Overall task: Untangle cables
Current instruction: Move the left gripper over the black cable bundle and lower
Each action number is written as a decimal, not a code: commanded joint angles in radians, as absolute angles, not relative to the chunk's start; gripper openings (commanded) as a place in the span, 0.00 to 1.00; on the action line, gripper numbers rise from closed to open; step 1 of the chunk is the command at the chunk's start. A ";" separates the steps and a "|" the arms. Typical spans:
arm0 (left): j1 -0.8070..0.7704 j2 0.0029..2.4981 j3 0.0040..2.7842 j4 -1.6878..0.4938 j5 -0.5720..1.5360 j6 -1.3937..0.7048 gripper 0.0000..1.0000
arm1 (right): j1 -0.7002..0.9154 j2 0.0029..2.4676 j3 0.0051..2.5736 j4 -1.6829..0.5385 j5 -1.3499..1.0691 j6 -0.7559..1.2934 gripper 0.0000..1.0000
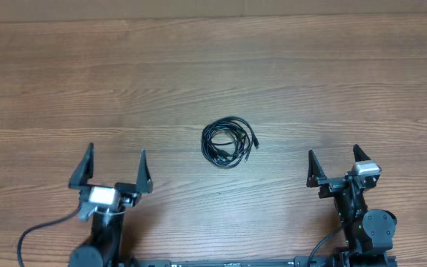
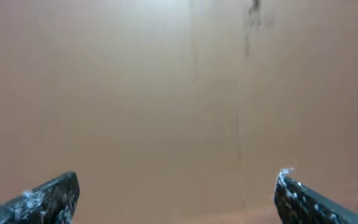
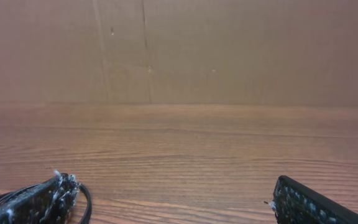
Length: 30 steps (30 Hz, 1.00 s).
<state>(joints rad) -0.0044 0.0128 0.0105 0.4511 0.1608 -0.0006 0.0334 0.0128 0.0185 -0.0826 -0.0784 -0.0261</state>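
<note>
Lying bundled, cables (image 1: 230, 143), between left end effector (image 1: 116, 150), right end effector (image 1: 333, 150), both spread

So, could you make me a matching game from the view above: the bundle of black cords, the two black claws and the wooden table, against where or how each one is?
Things
1. bundle of thin black cables
2. left gripper, a black two-finger claw
3. right gripper, a black two-finger claw
4. brown wood-grain table

States
A. open and empty, on the right
B. lies beneath everything else
C. coiled together at mid-table, touched by nothing
D. open and empty, on the left

Pairs: 1-C, 2-D, 3-A, 4-B
</note>
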 commanded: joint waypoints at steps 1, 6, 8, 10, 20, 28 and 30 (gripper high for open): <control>0.000 0.012 0.070 0.474 0.212 -0.001 1.00 | 0.038 0.003 0.008 -0.080 -0.080 -0.028 1.00; 0.000 0.135 0.287 0.291 0.278 0.014 1.00 | 0.038 0.003 0.008 -0.080 -0.080 -0.028 1.00; 0.000 0.229 0.409 0.183 0.327 0.059 1.00 | 0.038 0.003 0.008 -0.080 -0.080 -0.028 1.00; 0.000 0.352 0.556 0.051 0.380 0.097 1.00 | 0.038 0.003 0.008 -0.080 -0.080 -0.028 1.00; 0.000 0.989 1.235 -0.532 0.873 0.046 1.00 | 0.038 0.003 0.008 -0.080 -0.080 -0.028 1.00; -0.096 1.269 1.423 -0.825 0.708 0.081 1.00 | 0.038 0.003 0.008 -0.080 -0.080 -0.028 1.00; -0.167 1.321 1.473 -0.918 0.484 0.062 1.00 | 0.038 0.003 0.008 -0.080 -0.080 -0.028 1.00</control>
<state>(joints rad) -0.0830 1.2667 1.3888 -0.8528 0.7509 0.0681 0.0338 0.0128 0.0185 -0.0830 -0.0788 -0.0265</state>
